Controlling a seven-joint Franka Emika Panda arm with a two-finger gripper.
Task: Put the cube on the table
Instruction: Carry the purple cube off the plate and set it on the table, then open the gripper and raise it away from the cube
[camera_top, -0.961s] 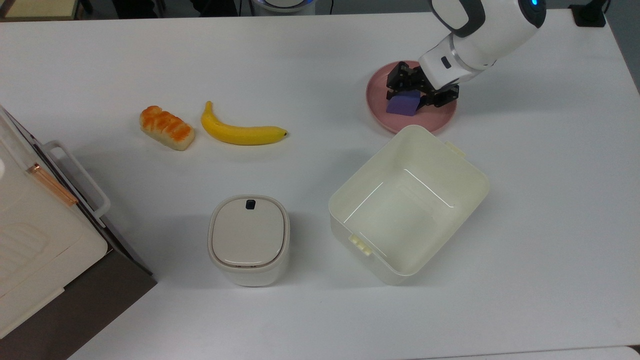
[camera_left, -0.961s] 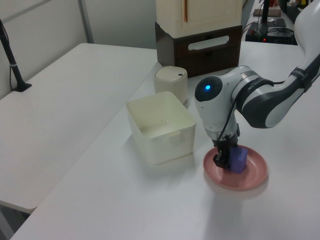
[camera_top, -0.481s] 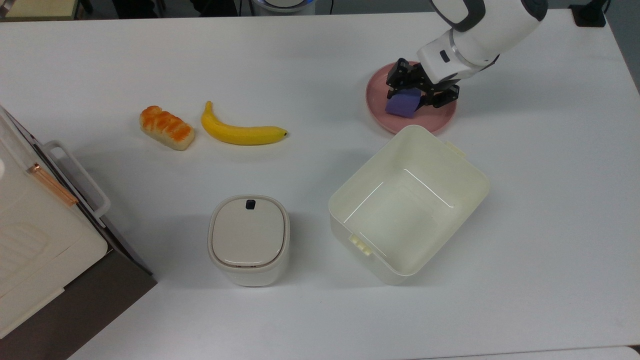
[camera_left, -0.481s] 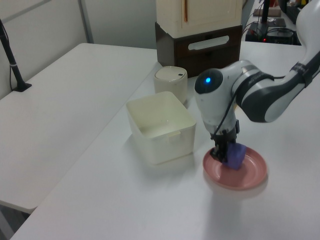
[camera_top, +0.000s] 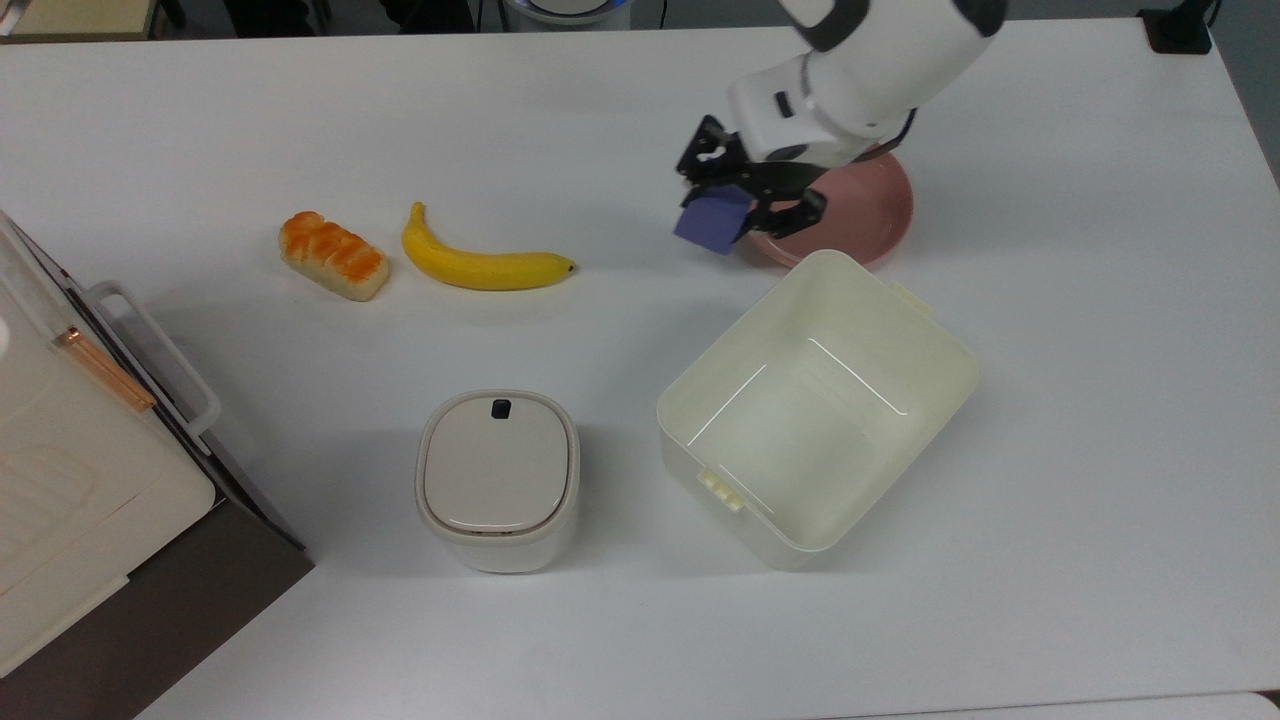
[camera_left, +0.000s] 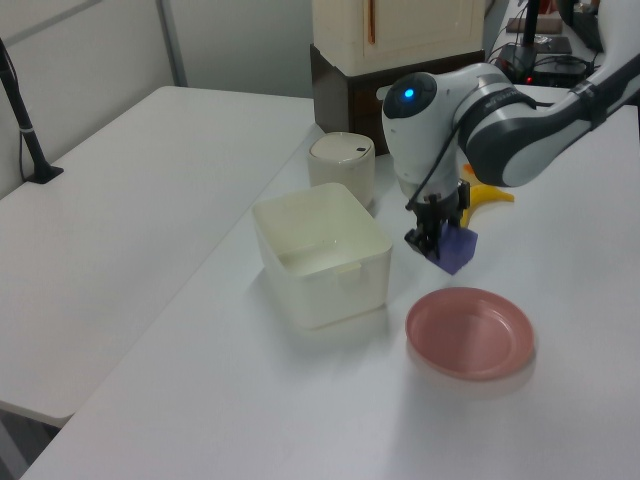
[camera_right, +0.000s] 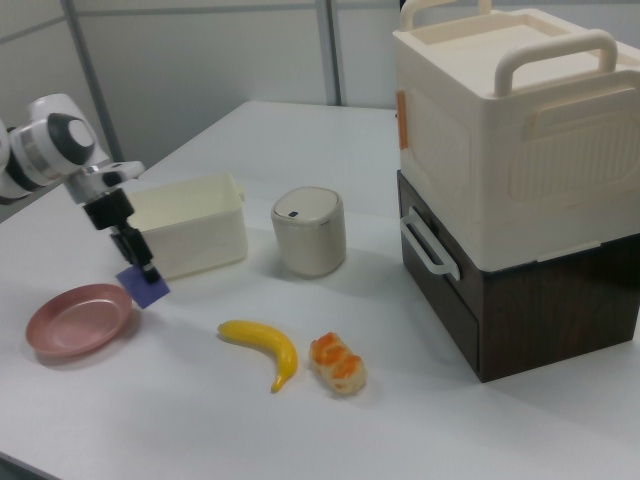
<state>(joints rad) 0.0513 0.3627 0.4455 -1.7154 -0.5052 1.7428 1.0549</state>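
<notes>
The hand (camera_top: 748, 205) is clamped on the cube (camera_top: 712, 222), which hangs tilted at the fingertips, lifted clear of the tabletop (camera_top: 300, 120) and just off the pink plate's (camera_top: 880, 205) rim on the top view's left. In the left view the cube (camera_left: 456, 248) sits in the air above the gap between plate (camera_left: 470, 335) and cream bin (camera_left: 320, 255). No writing is legible anywhere. One cube, one plate, one bin, one lidded canister (camera_top: 497, 478), one banana (camera_top: 480, 265), one bread roll (camera_top: 333, 255).

Periwinkle cube (camera_top: 712, 224), tilted, apparently held clear above the white table (camera_top: 300, 130).
</notes>
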